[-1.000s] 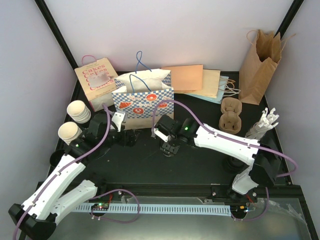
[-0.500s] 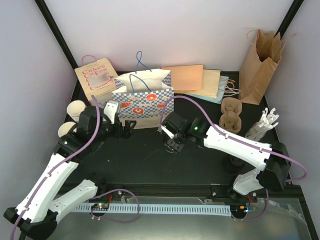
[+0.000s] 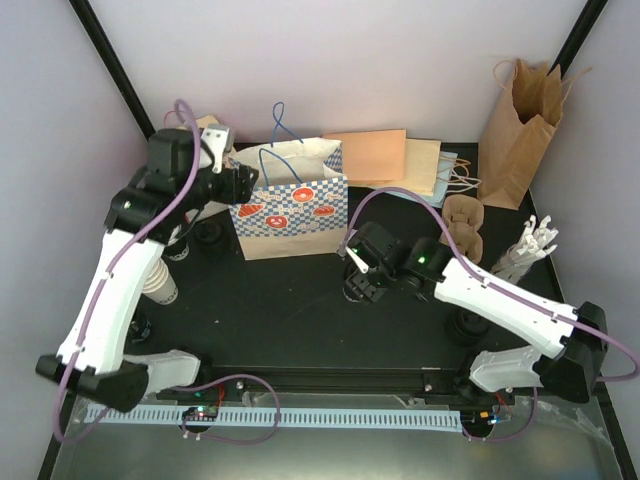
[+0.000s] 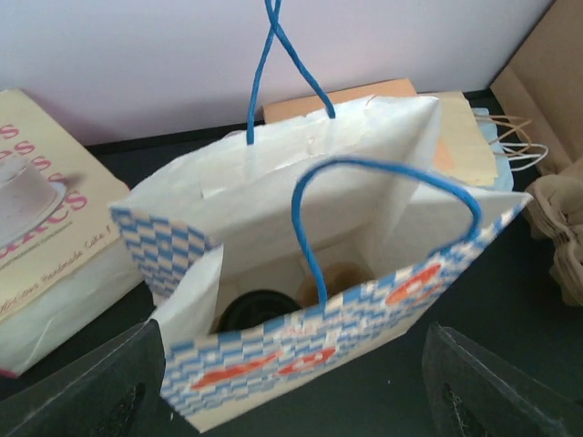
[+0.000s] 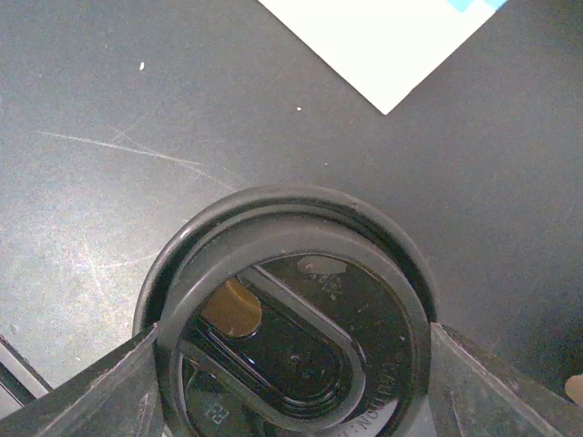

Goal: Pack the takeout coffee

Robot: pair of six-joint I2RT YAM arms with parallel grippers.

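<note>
Where the overhead view hides the inside of the blue-checked paper bag point(image 4: 301, 360), the left wrist view shows a black lid point(image 4: 260, 309) at its bottom. The left tool point(image 4: 296, 391) is wide and empty; the right tool point(image 5: 291, 382) grips a round black plastic lid point(image 5: 291, 309).

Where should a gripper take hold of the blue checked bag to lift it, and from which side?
Probably by the blue cord handles, coming from above. Both loops stand upright over the open mouth of the bag, whereas its paper walls would likely crumple.

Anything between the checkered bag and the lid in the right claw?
No. Top view shows only bare black table between the checkered bag and the black lid in the right claw.
</note>
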